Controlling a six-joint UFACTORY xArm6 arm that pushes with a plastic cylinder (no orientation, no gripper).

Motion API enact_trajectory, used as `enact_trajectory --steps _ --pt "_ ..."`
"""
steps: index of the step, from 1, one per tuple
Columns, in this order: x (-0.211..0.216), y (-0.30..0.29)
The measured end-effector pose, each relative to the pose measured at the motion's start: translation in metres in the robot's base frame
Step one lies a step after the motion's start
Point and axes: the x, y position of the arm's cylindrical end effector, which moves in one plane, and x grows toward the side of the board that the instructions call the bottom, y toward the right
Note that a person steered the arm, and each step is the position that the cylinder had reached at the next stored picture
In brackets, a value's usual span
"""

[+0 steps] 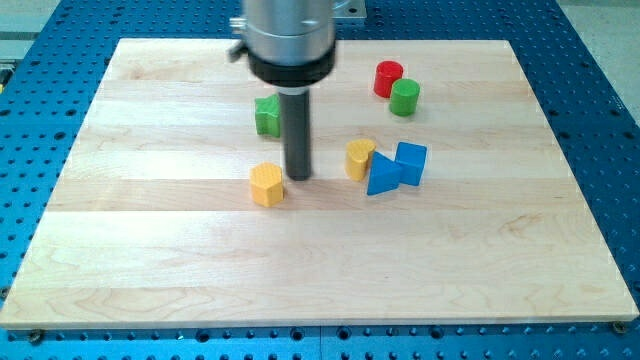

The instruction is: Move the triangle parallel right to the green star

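Observation:
The blue triangle (381, 176) lies right of the board's middle, touching a blue cube (411, 163) on its right and a yellow heart-shaped block (359, 158) on its left. The green star (267, 116) sits up and to the left, partly hidden behind my rod. My tip (298, 177) rests on the board just right of a yellow hexagon block (267, 185), below the green star and well left of the triangle.
A red cylinder (388, 78) and a green cylinder (405, 97) stand touching near the view's top right. The wooden board (150, 280) lies on a blue perforated table (600, 60).

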Motion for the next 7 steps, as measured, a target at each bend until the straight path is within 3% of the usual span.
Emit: enact_trajectory --steps 2,4,5,6,7 --pt "0.037 0.016" --pt "0.039 0.016" --pt "0.040 0.041" --pt "0.040 0.108" --pt "0.018 0.126"
